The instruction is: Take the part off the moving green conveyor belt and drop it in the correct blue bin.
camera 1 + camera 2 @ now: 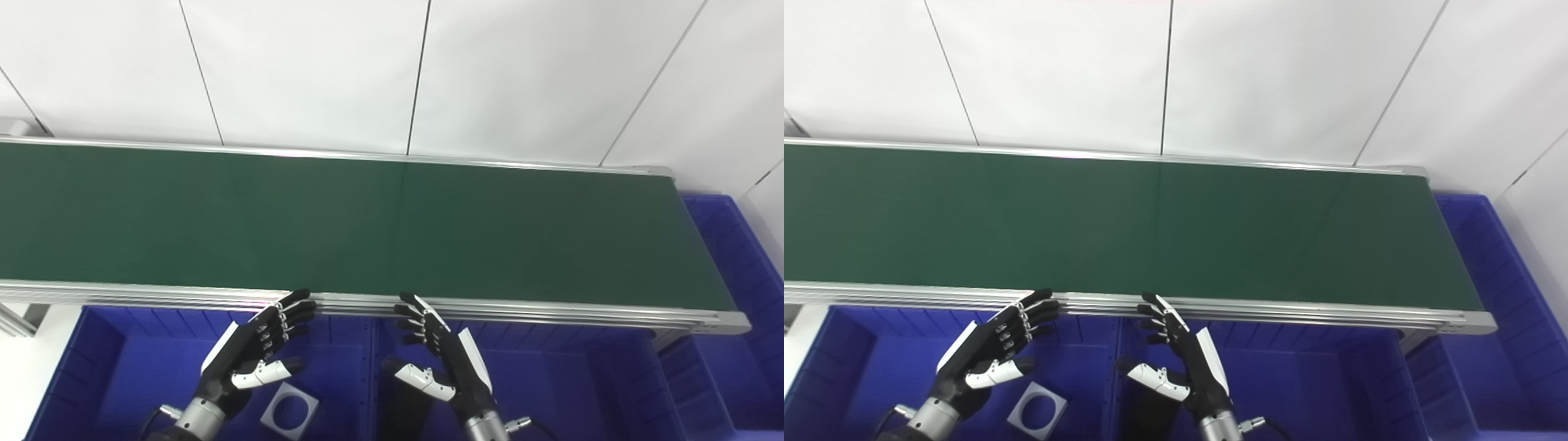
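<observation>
The green conveyor belt (367, 226) runs across the view from left to right, and no part lies on it. My left hand (257, 352) hovers open above the left blue bin (110, 367), fingertips near the belt's near rail. My right hand (438, 352) is open too, above the middle blue bin (551, 380), with nothing in it. A white square plate with a round hole (290, 410) lies on the floor of the left bin, just right of my left wrist.
The belt's aluminium rail (551, 309) borders its near edge. A third blue bin (735, 257) stands at the belt's right end. White wall panels rise behind the belt.
</observation>
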